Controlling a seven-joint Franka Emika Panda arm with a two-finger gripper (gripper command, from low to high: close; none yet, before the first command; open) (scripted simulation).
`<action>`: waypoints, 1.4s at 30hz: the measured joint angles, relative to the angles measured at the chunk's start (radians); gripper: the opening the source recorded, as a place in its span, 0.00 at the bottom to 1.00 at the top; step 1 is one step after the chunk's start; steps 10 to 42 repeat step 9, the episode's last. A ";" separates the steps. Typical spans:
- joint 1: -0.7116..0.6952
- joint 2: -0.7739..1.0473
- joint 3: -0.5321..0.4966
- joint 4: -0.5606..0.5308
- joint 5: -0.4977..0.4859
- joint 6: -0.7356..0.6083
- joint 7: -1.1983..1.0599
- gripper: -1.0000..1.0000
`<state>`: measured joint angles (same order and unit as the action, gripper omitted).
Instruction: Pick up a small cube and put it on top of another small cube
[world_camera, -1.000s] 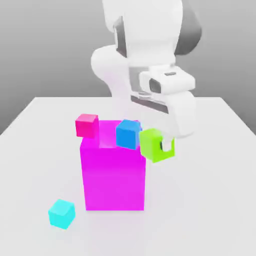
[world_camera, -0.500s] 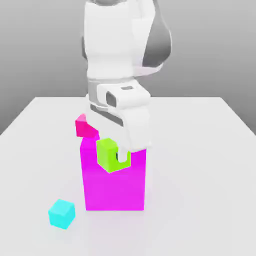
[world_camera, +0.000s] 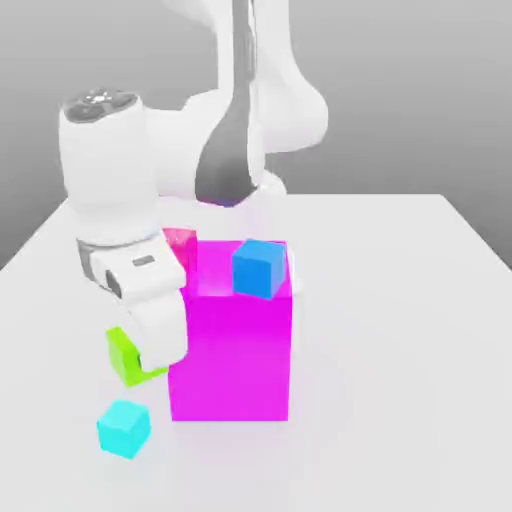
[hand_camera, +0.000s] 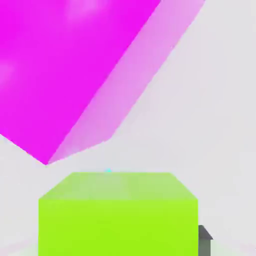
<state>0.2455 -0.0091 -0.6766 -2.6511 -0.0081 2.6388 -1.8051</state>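
Note:
The small lime-green cube (world_camera: 124, 356) hangs well above the table, beside the big magenta block (world_camera: 232, 345) on the exterior view's left. My gripper (world_camera: 140, 362) is shut on it, and the white hand covers the cube's right part. The cyan small cube (world_camera: 123, 427) lies on the table below and in front of the held cube, apart from it. On the magenta block's top, the blue small cube (world_camera: 259, 267) sits toward the exterior view's right. In the hand view the green cube (hand_camera: 117, 215) is close up, with a dark finger (hand_camera: 205, 239) at its side and the magenta block (hand_camera: 75, 65) beyond.
A small crimson cube (world_camera: 182, 246) stands on top of the magenta block, partly hidden by the arm. The white table (world_camera: 400, 330) stretches out on the exterior view's right, and it runs on past the cyan cube.
The arm swung from the exterior view's right, across the front of the magenta block, to its left and lower, carrying the lime-green cube. The blue cube is in view again.

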 joint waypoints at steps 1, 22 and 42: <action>-0.017 0.035 0.014 0.002 0.045 0.029 -0.041 0.00; -0.094 0.216 0.164 0.017 0.314 0.161 -0.243 1.00; -0.094 0.216 0.164 0.017 0.314 0.161 -0.243 1.00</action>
